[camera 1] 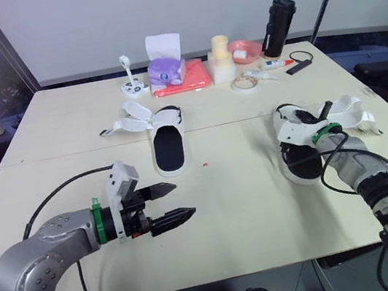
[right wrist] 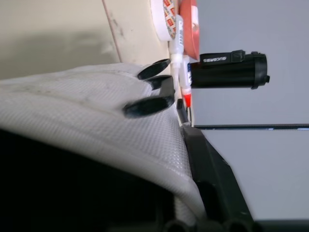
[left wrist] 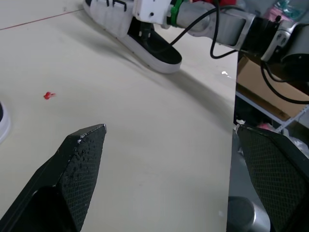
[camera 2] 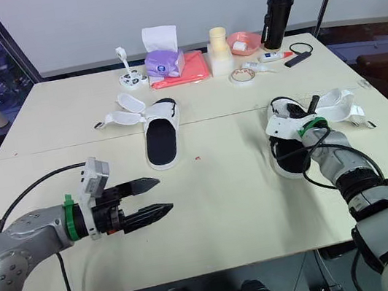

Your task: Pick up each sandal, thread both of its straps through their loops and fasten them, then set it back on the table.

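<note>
A white sandal with a black footbed (camera 1: 169, 149) lies at the table's middle, its straps (camera 1: 128, 123) spread open to its left. A second white sandal (camera 1: 300, 162) lies at the right, with loose straps (camera 1: 350, 112) trailing further right. My right gripper (camera 1: 321, 119) is at this sandal's upper, shut on its white mesh side wall. One black finger (right wrist: 207, 169) shows beside the mesh. My left gripper (camera 1: 177, 201) hovers open over bare table at the front left, holding nothing and well apart from both sandals. Beyond its fingertips (left wrist: 79, 159) is the right sandal (left wrist: 154, 48).
Along the far edge stand a purple tissue box (camera 1: 166, 69), a red cloth (camera 1: 187, 78), a cream cylinder (camera 1: 221, 58), a pink bowl (camera 1: 245, 49), a tape roll (camera 1: 245, 83) and a black bottle (camera 1: 278, 26). A seam (camera 1: 235, 122) crosses the table (camera 1: 249, 210).
</note>
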You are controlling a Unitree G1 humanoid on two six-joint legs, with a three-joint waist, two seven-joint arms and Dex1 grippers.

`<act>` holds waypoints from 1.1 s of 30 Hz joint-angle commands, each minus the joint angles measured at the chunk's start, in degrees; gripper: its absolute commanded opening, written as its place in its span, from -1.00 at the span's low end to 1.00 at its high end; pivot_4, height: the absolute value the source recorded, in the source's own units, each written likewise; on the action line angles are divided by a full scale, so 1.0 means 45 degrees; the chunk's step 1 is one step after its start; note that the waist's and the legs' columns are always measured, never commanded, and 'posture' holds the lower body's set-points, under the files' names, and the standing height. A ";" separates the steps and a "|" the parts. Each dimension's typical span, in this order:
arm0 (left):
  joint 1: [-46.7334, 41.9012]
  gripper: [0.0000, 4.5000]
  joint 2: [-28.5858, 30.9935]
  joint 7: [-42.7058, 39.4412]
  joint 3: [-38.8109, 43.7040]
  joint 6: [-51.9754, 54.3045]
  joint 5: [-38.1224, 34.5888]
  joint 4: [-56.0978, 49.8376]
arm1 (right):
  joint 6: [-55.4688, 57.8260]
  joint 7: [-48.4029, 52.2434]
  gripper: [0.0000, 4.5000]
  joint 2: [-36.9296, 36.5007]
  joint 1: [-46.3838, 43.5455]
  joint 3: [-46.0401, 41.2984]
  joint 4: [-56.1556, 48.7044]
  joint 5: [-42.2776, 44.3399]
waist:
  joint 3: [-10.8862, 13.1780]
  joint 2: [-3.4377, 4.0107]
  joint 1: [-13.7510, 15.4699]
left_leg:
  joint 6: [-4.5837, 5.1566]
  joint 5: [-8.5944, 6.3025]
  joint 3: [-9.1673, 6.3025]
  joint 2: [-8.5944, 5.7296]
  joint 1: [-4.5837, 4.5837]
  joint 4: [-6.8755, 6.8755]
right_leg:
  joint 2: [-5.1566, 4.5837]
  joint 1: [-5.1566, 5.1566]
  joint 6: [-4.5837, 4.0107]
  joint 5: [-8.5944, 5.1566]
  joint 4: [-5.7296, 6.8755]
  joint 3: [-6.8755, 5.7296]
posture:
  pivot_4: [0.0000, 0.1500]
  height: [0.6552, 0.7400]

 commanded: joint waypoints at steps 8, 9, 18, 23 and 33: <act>-0.0230 1.00 0.0179 -0.0201 0.0337 -0.0149 -0.0337 0.0237 | -0.9932 -0.1642 -0.99 -0.2205 -0.1198 0.1537 -0.1053 -0.0899 | 0.0062 0.0095 -0.0057 | 0.0001 0.0000 0.0019 -0.0011 -0.0008 -0.0004 | -0.0017 -0.0020 0.0002 -0.0001 0.0002 0.0007 | 1.00 1.00; -0.0263 1.00 0.0174 -0.0232 0.0288 -0.0173 -0.0294 0.0302 | -1.1281 -0.1442 -0.99 -0.2354 -0.1294 0.1754 -0.0971 -0.0829 | 0.0063 0.0094 -0.0137 | 0.0000 0.0000 0.0022 -0.0012 -0.0006 -0.0005 | -0.0003 -0.0020 0.0002 0.0000 0.0002 0.0007 | 1.00 1.00; -0.0127 1.00 -0.0232 -0.0028 0.0027 -0.0217 -0.0252 0.0158 | -1.7953 -0.2445 -0.99 -0.2352 -0.2650 0.2683 -0.0627 -0.4208 | 0.0065 0.0094 -0.0291 | -0.0005 0.0004 0.0002 0.0003 -0.0005 0.0011 | -0.0011 -0.0009 0.0002 0.0000 0.0011 0.0000 | 1.00 1.00; 0.0123 1.00 -0.0439 0.0242 0.0110 -0.0277 -0.0251 -0.0044 | -1.7453 -0.4983 -0.99 -0.1678 -0.3620 0.3493 -0.0265 -0.7184 | 0.0064 0.0094 -0.0314 | -0.0031 0.0019 -0.0004 0.0002 0.0012 0.0009 | 0.0005 -0.0012 0.0001 0.0000 0.0039 0.0002 | 1.00 1.00; 0.0455 1.00 -0.0893 0.0672 -0.0028 -0.0340 -0.0328 -0.0380 | -1.5415 -1.3357 -0.99 -0.1732 -0.5367 0.8521 -0.1503 -1.2799 | 0.0064 0.0093 -0.0261 | -0.0074 0.0046 -0.0014 -0.0013 0.0015 0.0005 | 0.0000 -0.0037 -0.0004 -0.0003 0.0083 0.0007 | 1.00 1.00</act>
